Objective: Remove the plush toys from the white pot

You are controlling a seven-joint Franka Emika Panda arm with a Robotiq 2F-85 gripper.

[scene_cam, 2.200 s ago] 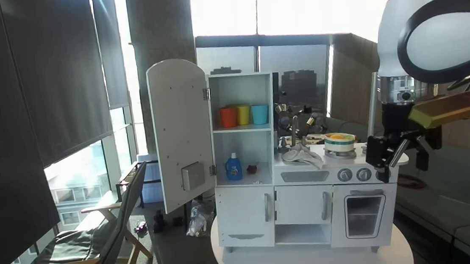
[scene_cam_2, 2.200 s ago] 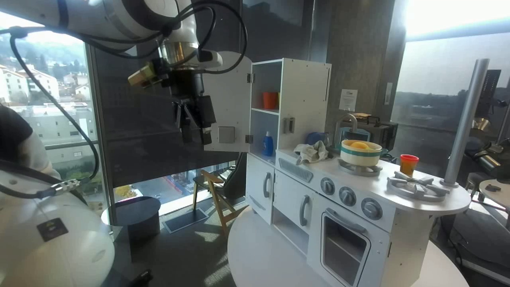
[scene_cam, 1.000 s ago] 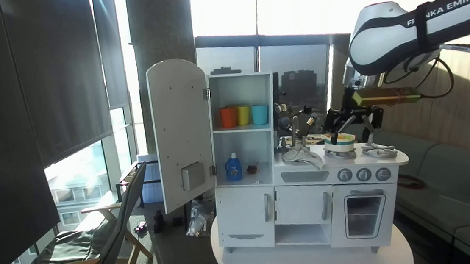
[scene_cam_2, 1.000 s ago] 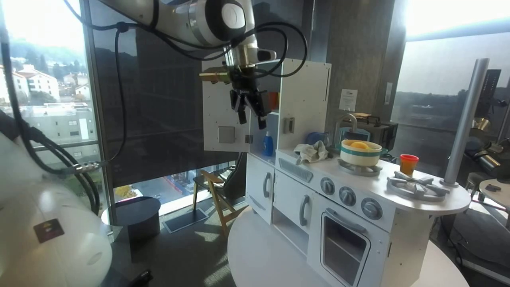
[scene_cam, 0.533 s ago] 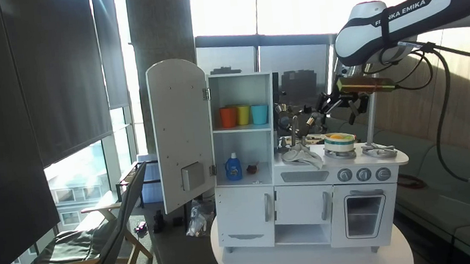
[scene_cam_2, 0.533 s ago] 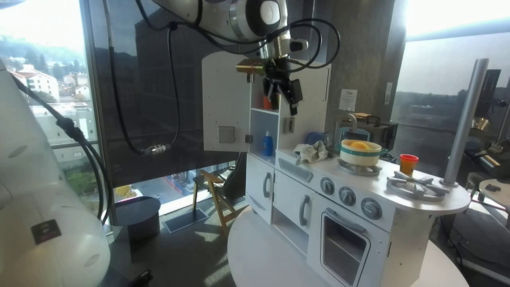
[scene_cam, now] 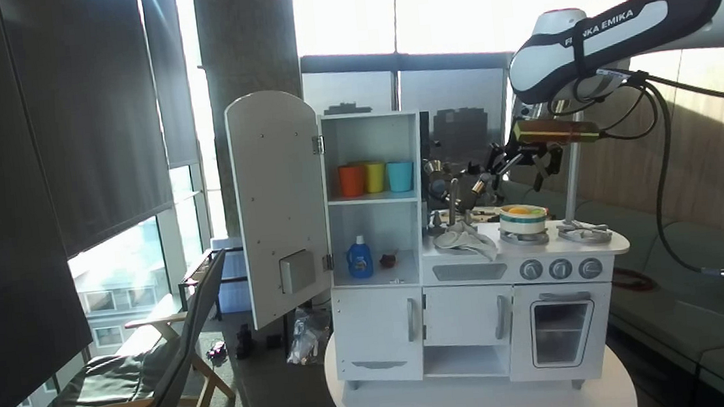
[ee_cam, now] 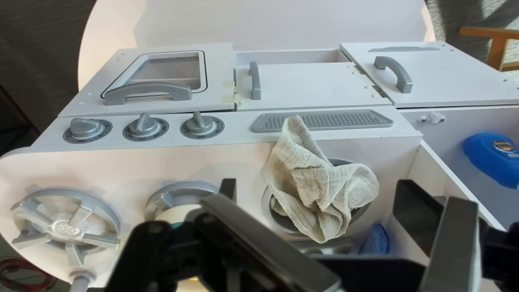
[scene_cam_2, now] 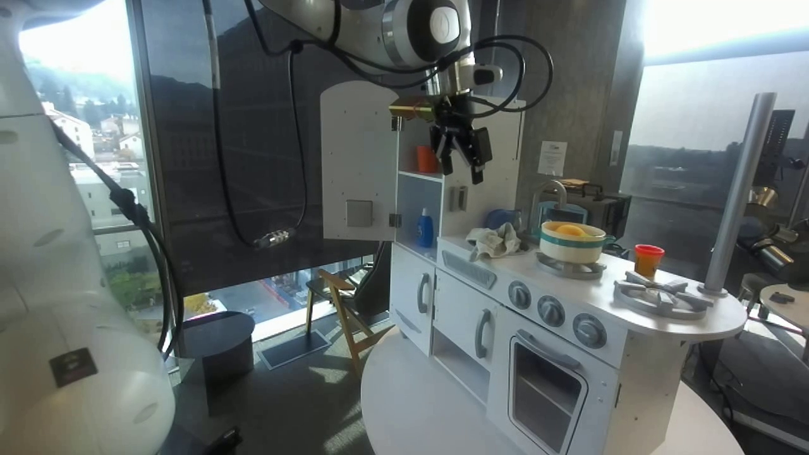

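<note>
The white pot (scene_cam_2: 572,250) is round with a teal band and stands on the burner beside the sink; it also shows in an exterior view (scene_cam: 522,224). An orange-yellow plush toy (scene_cam_2: 570,230) pokes above its rim. A greenish lump (scene_cam: 537,212) lies beside the orange one in an exterior view. My gripper (scene_cam_2: 462,175) is open and empty, above the countertop and higher than the pot. In the wrist view the gripper (ee_cam: 318,188) spans the cloth over the sink. There the pot (ee_cam: 178,213) is mostly hidden behind a finger.
A beige cloth (ee_cam: 316,174) drapes over the sink, near the faucet (scene_cam_2: 557,189). A metal pole (scene_cam_2: 739,196) and an orange red-rimmed cup (scene_cam_2: 648,262) stand near the free burner (scene_cam_2: 663,297). The tall cabinet holds an orange cup (scene_cam: 352,181) and blue bottle (scene_cam: 360,259); its door (scene_cam: 280,204) stands open.
The arm has swung in toward the play kitchen, bringing the gripper over the countertop; the last half second shows only a small shift. The pot and toys have not moved.
</note>
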